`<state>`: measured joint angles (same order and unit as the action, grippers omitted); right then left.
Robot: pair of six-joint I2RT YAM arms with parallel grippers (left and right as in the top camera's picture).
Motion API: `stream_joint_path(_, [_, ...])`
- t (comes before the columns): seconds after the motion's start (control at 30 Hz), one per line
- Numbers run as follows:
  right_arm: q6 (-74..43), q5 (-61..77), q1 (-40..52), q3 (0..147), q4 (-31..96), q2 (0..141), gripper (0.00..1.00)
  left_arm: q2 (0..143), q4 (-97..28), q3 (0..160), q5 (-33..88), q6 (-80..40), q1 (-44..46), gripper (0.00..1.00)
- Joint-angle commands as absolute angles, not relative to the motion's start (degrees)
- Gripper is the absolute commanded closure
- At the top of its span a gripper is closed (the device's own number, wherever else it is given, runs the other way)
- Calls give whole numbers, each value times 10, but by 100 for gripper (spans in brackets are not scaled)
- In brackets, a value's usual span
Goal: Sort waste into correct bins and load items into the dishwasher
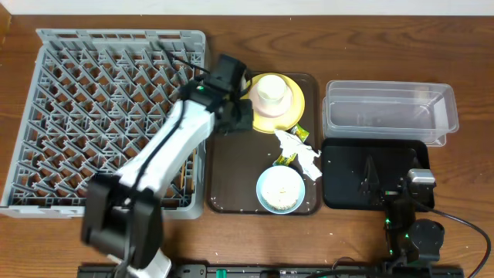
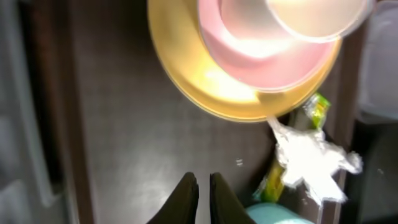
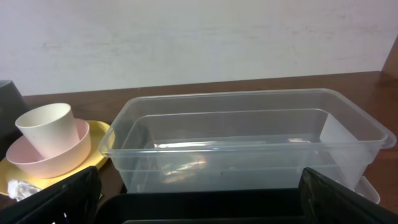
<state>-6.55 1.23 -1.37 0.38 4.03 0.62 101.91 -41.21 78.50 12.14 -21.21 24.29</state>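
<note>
The yellow plate [image 1: 296, 106] sits at the far end of the brown tray [image 1: 231, 170] and carries a pink bowl [image 3: 53, 163] with a cream cup [image 1: 272, 91] standing upright inside it. A crumpled napkin [image 1: 303, 154] and a yellow-green wrapper [image 1: 299, 133] lie just beside the plate's near edge. At the tray's near end, a light-blue bowl [image 1: 260, 189] holds whitish rice scraps [image 1: 282, 189]. The left gripper [image 2: 199, 186] hangs over bare tray beside the plate, fingers pressed almost together on nothing. Left of the tray is the grey dish rack [image 1: 100, 100]. To the right, the clear tub [image 1: 390, 85] stands behind the black tray [image 1: 343, 174], over which the right gripper [image 3: 202, 196] is spread wide.
</note>
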Motion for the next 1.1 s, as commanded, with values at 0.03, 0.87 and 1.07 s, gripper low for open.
stream_joint_path(0.03, [-70, 9, -8, 3, 43, 3, 1, 1054, -373, 790, 130, -216, 252, 90])
stream_joint_path(0.87, [-70, 9, -8, 3, 43, 3, 1, 1161, -306, 790, 94, -217, 255, 86])
stream_joint_path(1.07, [-70, 9, -8, 3, 43, 3, 1, 1160, -382, 790, 94, -217, 255, 86])
